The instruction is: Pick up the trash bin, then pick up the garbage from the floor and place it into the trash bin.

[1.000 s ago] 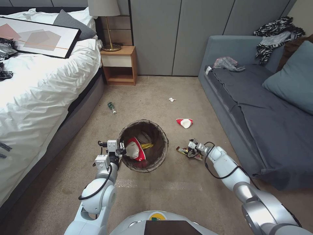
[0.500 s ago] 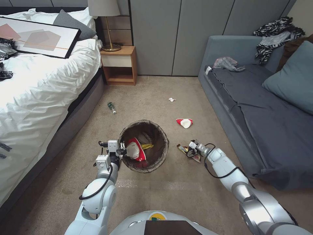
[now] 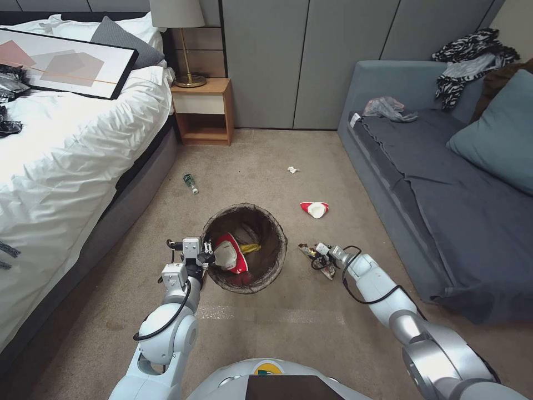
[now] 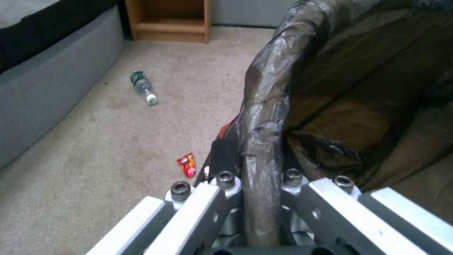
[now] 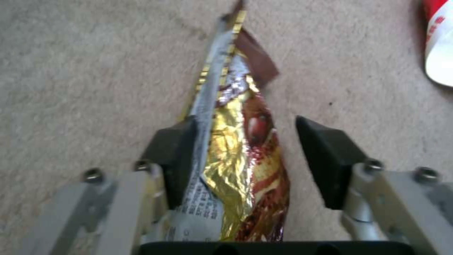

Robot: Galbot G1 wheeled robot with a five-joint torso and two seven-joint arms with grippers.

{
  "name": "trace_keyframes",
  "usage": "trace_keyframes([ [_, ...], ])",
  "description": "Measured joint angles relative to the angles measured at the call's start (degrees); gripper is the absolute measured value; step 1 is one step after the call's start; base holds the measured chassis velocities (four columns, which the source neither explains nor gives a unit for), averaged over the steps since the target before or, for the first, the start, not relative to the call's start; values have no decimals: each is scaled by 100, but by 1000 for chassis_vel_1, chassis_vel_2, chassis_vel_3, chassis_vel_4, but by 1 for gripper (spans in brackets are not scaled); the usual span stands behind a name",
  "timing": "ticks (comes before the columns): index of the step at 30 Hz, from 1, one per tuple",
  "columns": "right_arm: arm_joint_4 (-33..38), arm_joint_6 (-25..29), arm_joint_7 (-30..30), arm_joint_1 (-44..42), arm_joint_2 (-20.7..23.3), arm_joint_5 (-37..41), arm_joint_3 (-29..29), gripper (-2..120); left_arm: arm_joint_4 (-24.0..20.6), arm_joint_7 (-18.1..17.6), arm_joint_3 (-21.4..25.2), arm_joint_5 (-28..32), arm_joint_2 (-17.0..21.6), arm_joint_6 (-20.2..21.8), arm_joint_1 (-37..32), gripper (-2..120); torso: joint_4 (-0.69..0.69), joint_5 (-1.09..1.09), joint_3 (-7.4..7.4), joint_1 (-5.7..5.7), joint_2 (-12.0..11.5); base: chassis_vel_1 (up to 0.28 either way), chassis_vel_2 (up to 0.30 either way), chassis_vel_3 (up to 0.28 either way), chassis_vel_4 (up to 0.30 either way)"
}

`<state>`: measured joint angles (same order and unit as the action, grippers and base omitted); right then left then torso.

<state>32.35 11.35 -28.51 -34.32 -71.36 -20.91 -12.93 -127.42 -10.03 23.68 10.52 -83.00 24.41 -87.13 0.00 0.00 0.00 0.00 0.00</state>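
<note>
Two big pieces of furniture are framing the carpeted floor (image 3: 261, 328): the white-sheeted bed (image 3: 66, 144) along its left edge and the grey sofa (image 3: 433, 183) along its right, with a wooden nightstand (image 3: 202, 111) sitting at the far edge beside the bed.

Near the middle of the floor, closer to the robot, the trash bin (image 3: 244, 247) is hanging from the left hand (image 3: 201, 256), which is clamping the bag-covered rim between closed fingers (image 4: 226, 187). Gripping it by the left rim is keeping the mouth open and facing up, presumably so litter can be dropped straight in. A red-and-white paper cup (image 3: 230, 254) and a yellow wrapper (image 3: 251, 248) are already lying inside.

Just to the right of the bin, the right hand (image 3: 319, 256) is reaching low over the floor. Its fingers are straddling a gold-and-red snack wrapper (image 5: 240, 156), one finger (image 5: 177, 156) touching the foil and the other standing off from it, so the hand is not yet fully closed.

Scattered garbage is waiting farther out: another red-and-white cup (image 3: 314, 209) towards the sofa, a green bottle (image 3: 190, 183) near the bed, crumpled white paper (image 3: 292, 170) towards the far edge, and a small red wrapper (image 4: 187, 165) beside the bin.
</note>
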Motion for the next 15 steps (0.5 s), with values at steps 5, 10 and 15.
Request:
trace_keyframes([
  [5, -43, -3, -4, -43, 0, 43, -36, 30, 8, 1, -3, 6, 4, -1, 7, 0, 0, 0, 0, 0, 0, 0, 0, 0, 0],
  [10, -45, 6, -9, -72, 13, 69, -63, 10, 20, 2, -7, 10, 8, -2, 14, 0, 0, 0, 0, 0, 0, 0, 0, 0, 0],
  [15, -37, 29, -21, -84, 36, 87, -70, 0, 23, 2, -15, 12, 15, -4, 8, 0, 0, 1, 0, 0, 0, 0, 0, 0, 0],
])
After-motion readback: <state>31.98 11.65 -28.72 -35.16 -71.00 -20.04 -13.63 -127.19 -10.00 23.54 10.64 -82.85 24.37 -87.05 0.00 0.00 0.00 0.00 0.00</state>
